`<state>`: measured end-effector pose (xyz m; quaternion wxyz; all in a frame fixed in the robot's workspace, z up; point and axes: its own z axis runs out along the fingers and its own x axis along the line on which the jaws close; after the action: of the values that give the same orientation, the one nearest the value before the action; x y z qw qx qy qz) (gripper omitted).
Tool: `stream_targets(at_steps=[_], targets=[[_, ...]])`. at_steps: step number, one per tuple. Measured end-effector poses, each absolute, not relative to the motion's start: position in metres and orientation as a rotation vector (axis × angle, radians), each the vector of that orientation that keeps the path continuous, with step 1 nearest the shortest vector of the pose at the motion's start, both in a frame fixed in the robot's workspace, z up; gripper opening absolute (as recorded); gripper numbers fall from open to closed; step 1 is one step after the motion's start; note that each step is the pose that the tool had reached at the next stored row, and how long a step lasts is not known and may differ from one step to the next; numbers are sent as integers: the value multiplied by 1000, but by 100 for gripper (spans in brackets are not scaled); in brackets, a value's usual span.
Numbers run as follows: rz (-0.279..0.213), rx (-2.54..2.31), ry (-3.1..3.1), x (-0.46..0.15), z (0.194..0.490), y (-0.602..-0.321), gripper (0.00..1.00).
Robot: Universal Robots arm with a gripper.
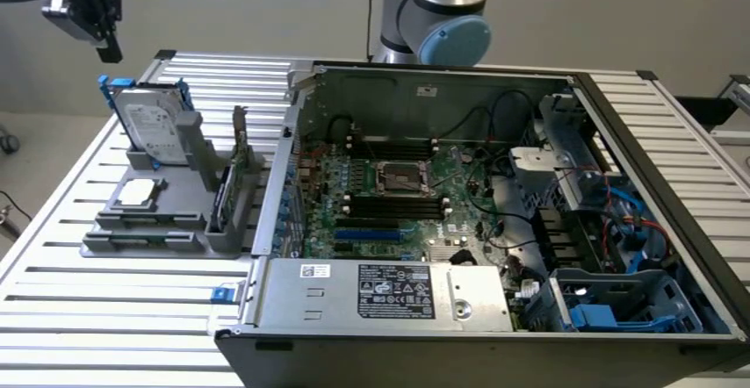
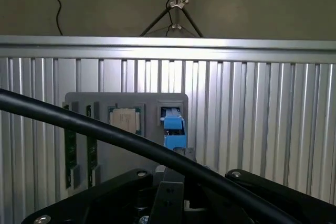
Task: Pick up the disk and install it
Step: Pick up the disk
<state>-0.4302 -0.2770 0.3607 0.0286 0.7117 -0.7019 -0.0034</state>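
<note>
Blue-framed disk [image 1: 156, 125] stands upright in a grey holder [image 1: 164, 230], the claw [image 1: 107, 50] above it closed and empty.

It looked like a robotics lab: a ribbed aluminium workbench [image 1: 105, 318], an opened computer case [image 1: 434, 98], a robot arm [image 1: 451, 32] behind it, a tripod [image 2: 177, 11] against a bare wall [image 2: 262, 3].

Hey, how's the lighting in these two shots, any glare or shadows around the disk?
Exterior view: soft, even light; the disk is plainly lit, the table slats shine pale, the computer case is dimmer inside. Wrist view: glare on the slats beyond the grey holder, a dark wall behind, and a black cable crossing in front of the disk's blue carrier.
</note>
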Motion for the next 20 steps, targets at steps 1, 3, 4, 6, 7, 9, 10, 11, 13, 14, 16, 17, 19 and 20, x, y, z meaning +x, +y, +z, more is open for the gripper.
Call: stream_targets(at_steps=[1,3,4,6,7,9,10,11,13,14,16,17,19,20], targets=[[-9,2196,-2165,-430,360,-277,18],[-8,2197,-2163,-430,360,-277,30],[-8,2198,-2162,-430,359,-277,36],[-7,2199,-2160,-430,358,-277,42],[-6,2199,-2159,-430,358,-277,42],[-5,2200,-2157,-430,356,-277,54],[-4,2201,-2156,-430,354,-277,54],[-4,2201,-2154,-430,352,-277,54],[-2,2203,-2151,-430,349,-278,54],[-2,2205,-2150,-430,347,-278,54],[-1,2206,-2147,-430,343,-279,54],[-1,2208,-2146,-430,341,-279,54],[0,2210,-2143,-430,338,-279,54],[0,2212,-2141,-430,336,-280,54]])
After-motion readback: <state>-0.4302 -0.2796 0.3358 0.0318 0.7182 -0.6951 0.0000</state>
